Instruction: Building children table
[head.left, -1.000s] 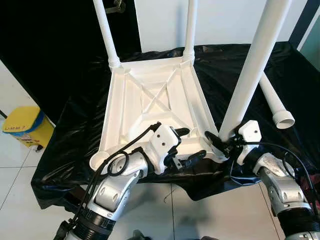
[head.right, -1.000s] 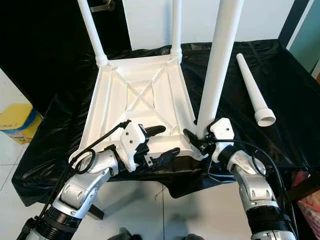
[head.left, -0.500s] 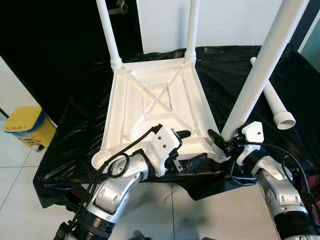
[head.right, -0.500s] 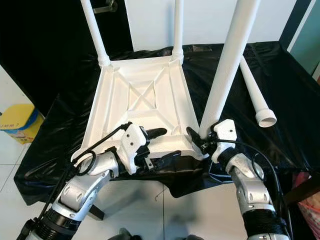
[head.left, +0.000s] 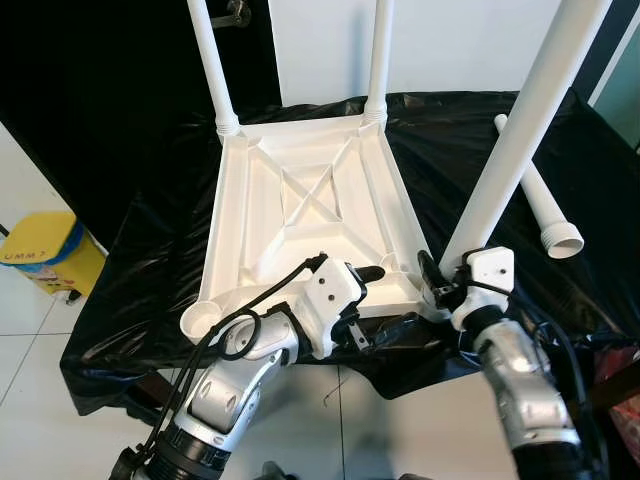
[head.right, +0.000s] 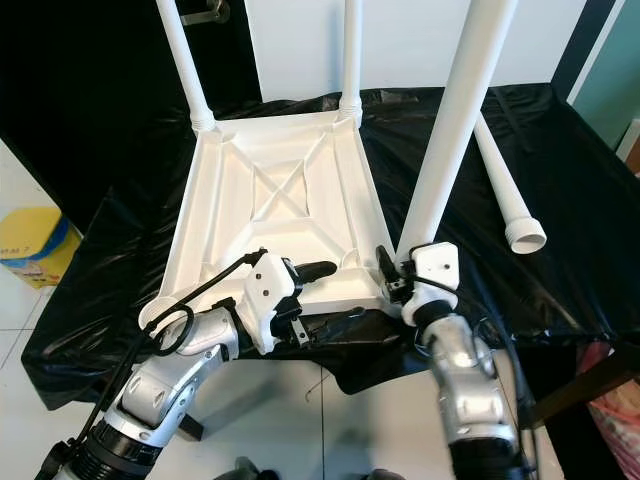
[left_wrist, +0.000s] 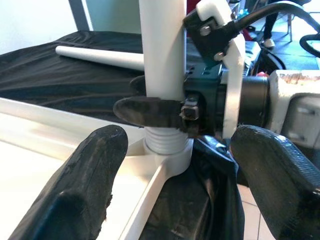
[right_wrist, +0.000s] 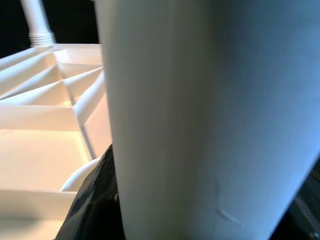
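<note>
Left wrist view: right pincer (left_wrist: 165, 107) clenched on third leg (head.left: 510, 150) at its socket; left pincer (head.left: 372, 300) released around tabletop (head.left: 300, 200) edge. Next: keep twisting until seated.

The tabletop (head.left: 310, 215) was seen to be of smooth white plastic with a slight sheen, its underside ribbed. The legs (head.left: 520, 150) were of the same plastic, threaded at the base. A glossy, crinkled black sheet (head.left: 150, 270) was spread beneath. Matt black fingers (left_wrist: 90, 185) and brushed silver metal arms (head.right: 465, 395) were noted.
</note>
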